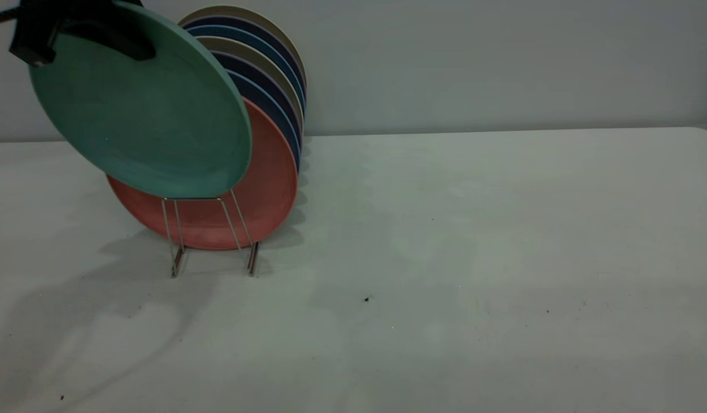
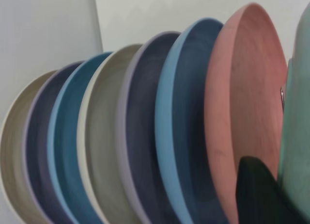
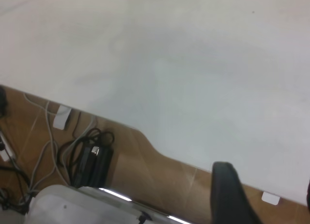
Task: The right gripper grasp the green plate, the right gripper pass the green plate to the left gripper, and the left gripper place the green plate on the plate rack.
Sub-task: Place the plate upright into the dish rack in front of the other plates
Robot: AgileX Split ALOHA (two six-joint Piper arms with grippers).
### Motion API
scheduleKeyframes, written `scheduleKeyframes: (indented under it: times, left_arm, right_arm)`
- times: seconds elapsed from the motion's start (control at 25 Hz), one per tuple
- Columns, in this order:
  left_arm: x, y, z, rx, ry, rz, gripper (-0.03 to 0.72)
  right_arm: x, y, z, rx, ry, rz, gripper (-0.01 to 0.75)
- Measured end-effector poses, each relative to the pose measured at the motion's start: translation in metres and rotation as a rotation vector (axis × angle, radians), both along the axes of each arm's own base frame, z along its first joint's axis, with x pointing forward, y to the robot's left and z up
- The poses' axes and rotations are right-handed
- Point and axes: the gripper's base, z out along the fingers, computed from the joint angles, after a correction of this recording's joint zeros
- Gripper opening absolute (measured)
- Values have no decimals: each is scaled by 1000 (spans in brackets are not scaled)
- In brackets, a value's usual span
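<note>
Currently, label by label:

Left end effector (image 1: 81, 34): clamped on the upper rim of the green plate (image 1: 141, 109), above the plate rack (image 1: 213, 238); one dark finger lies across the plate's face.

Green plate: held in the air, tilted, its lower edge just over the front loop of the plate rack and overlapping the salmon-pink plate (image 1: 256, 195) behind it. Whether it touches the wire cannot be told.

Plate rack: stands on the desk (image 1: 474, 258), its front wire loop empty and showing below the green plate.

Other plates: behind the salmon-pink plate, a row of dark blue plates (image 1: 270, 106) and cream plates (image 1: 247, 49) fills the plate rack, leaning the same way. The left wrist view shows them packed closely, with the salmon-pink plate (image 2: 247, 117) next to the green plate's edge (image 2: 298, 136).

Right end effector (image 3: 232, 195): well away from the plate rack, at the desk's edge above the floor and cables (image 3: 72, 151); only a dark finger shows, holding nothing visible, and it is partly open.
</note>
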Motion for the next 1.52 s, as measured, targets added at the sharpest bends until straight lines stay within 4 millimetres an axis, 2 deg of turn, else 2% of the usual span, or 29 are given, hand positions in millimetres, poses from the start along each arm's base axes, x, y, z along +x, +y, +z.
scheduleKeyframes:
  times: [0.2, 0.6, 0.92, 1.04, 1.16, 1.32, 1.52]
  left_arm:
    - [3, -1, -8, -6, 14, 1, 133]
    - [14, -2, -39, -11, 70, 18, 133]
    - [15, -2, -41, -17, 76, 28, 142]
    - [15, -2, -41, -28, 85, 49, 198]
    - [14, -2, -41, -46, 106, 82, 306]
    - [14, -2, -41, -78, 138, 140, 412]
    - [9, -3, -33, -114, 172, 196, 449]
  right_arm:
    - [0, -1, 0, -4, -2, -6, 405]
    - [1, -2, 0, -16, -7, -13, 405]
    - [1, -2, 0, -16, -6, -14, 405]
    - [1, -2, 0, -16, -6, -14, 405]
    - [1, -2, 0, -16, -7, -14, 405]
    - [1, -2, 0, -17, -7, -14, 405]
    - [1, -2, 0, -19, -7, -15, 405]
